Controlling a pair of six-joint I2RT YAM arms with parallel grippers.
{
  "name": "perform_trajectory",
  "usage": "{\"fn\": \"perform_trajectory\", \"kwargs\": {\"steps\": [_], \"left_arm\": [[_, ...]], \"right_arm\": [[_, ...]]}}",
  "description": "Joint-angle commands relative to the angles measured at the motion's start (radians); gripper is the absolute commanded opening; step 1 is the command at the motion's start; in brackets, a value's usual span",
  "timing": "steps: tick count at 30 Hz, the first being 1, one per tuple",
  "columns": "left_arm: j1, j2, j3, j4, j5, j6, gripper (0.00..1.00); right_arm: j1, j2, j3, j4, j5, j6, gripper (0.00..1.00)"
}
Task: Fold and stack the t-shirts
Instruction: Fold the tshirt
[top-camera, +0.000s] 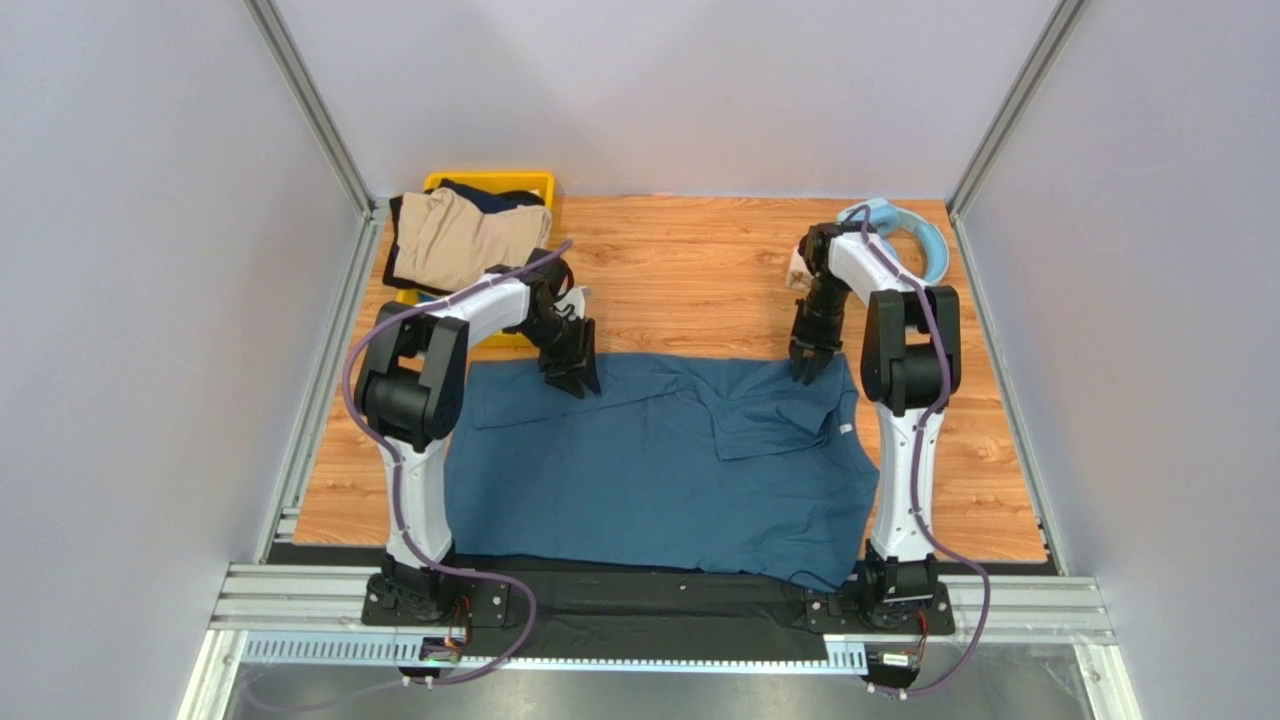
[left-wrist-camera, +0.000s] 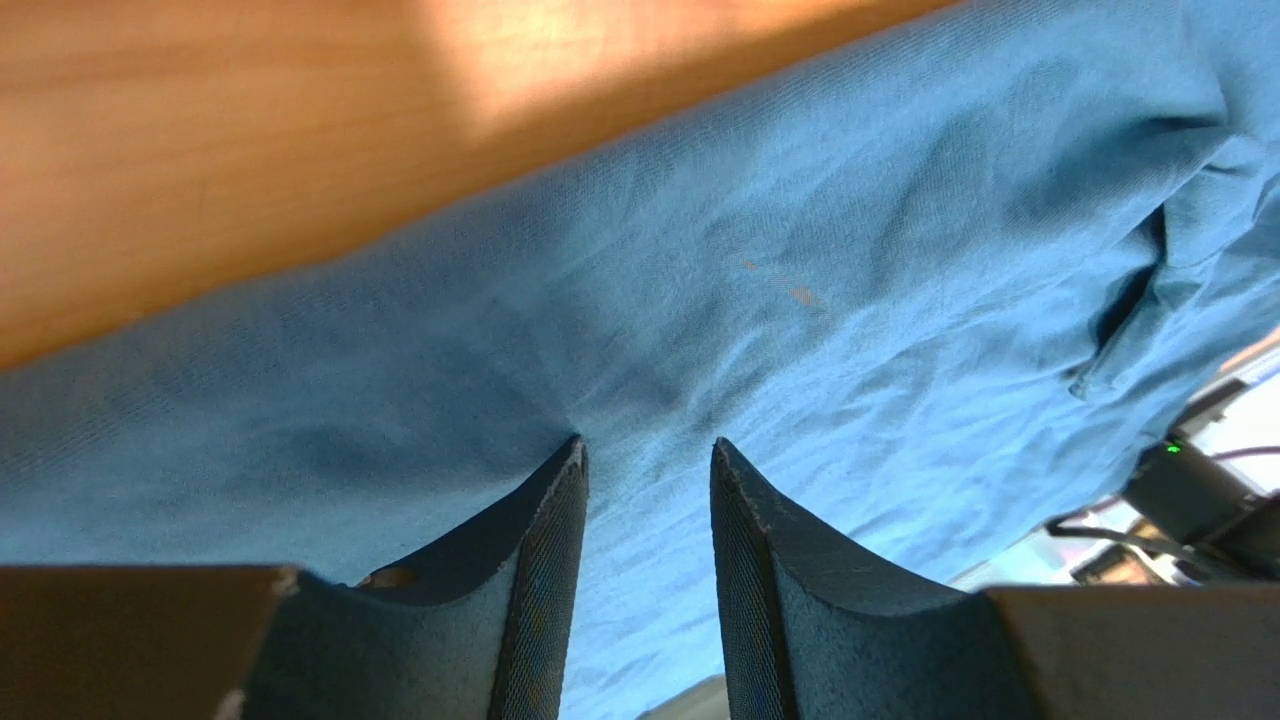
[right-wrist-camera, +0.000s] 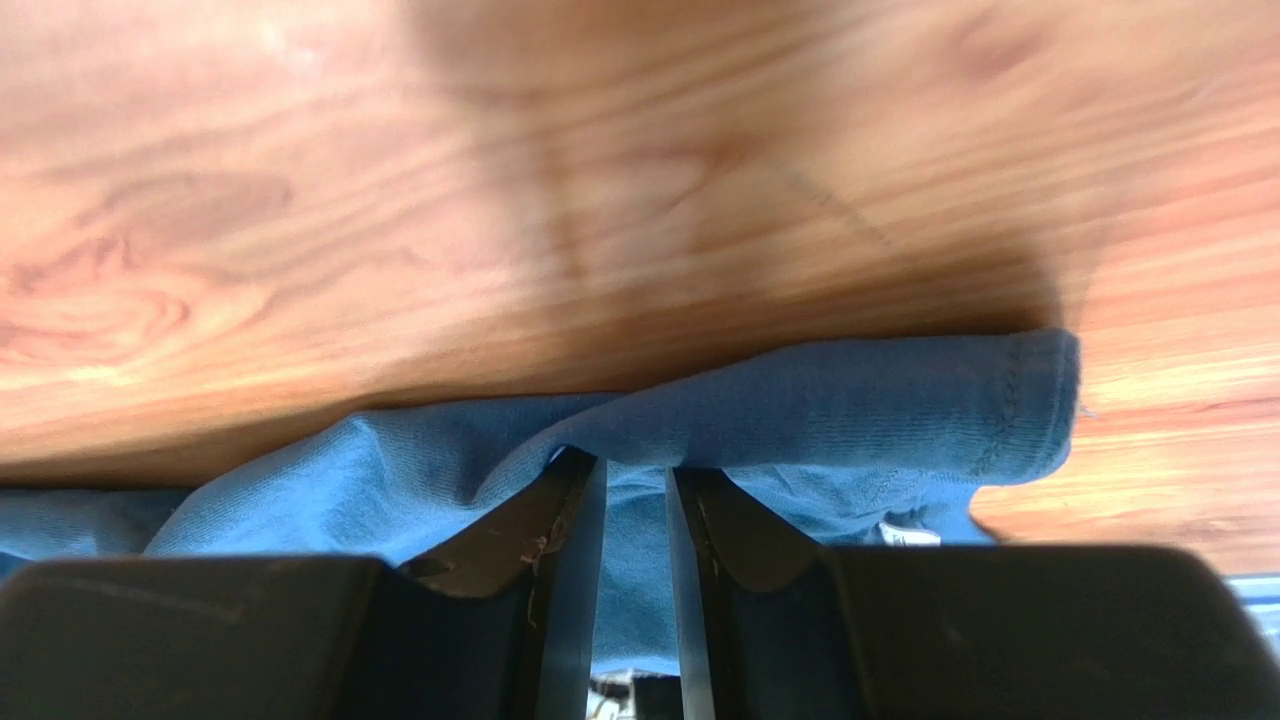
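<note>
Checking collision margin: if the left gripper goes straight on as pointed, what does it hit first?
The large teal-blue cloth t-shirt; the left gripper seems already on it, wooden tabletop likely just beneath.

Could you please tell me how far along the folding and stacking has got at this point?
Nothing looks folded or stacked yet: the teal t-shirt lies spread out. In hand: the left gripper and right gripper have their fingers part open at its far edge, probably for a first fold. Left: that fold, then the tan and navy garments bunched at the yellow bin.
</note>
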Motion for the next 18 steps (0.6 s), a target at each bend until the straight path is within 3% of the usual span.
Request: {"fn": "perform_trajectory", "kwargs": {"steps": [1, 9, 18], "left_arm": [[0.000, 0.128, 0.125, -0.045, -0.027, 0.022, 0.43], [0.013, 0.243, 0.466, -0.217, 0.005, 0.019, 0.43], [0.020, 0.225, 0.491, -0.193, 0.026, 0.016, 0.44]], "right_arm": [[-0.046, 0.115, 0.113, 0.075, 0.060, 0.019, 0.27], [-0.135, 0.201, 0.349, 0.003, -0.070, 0.056, 0.28], [-0.163, 0.132, 0.397, 0.028, -0.207, 0.046, 0.30]]}}
